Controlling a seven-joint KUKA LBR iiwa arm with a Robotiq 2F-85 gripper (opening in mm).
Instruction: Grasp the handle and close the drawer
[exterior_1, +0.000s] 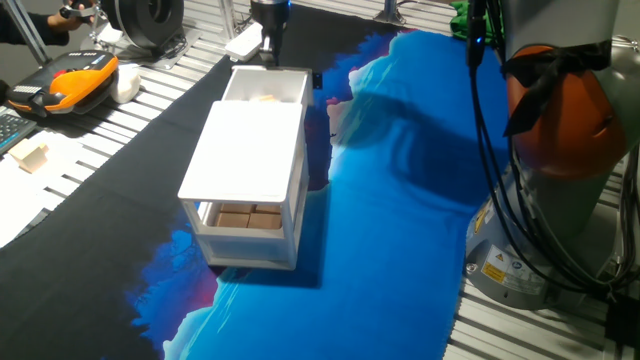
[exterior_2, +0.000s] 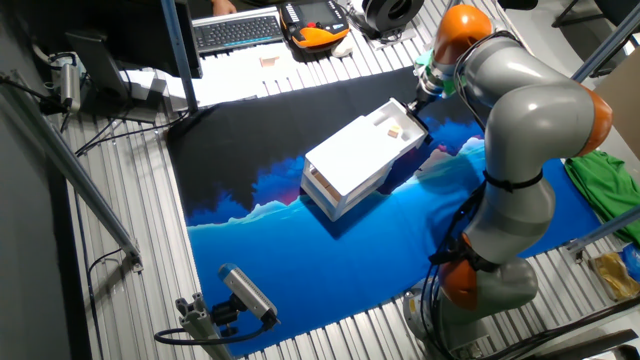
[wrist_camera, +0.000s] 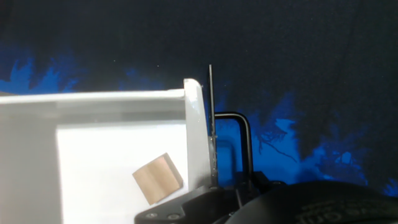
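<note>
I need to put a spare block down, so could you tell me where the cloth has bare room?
The blue cloth is bare between the cabinet and the arm's base, and in front of the cabinet. It is crowded at the open drawer, where the gripper sits at the handle.

Slatted metal table (exterior_1: 150, 95), blue-black cloth (exterior_1: 400, 230), keyboard (exterior_2: 238, 30)

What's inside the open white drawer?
One tan wooden block lies on the floor of the shallow white upper drawer. The part under the white cabinet top is covered, so more could hide there.
</note>
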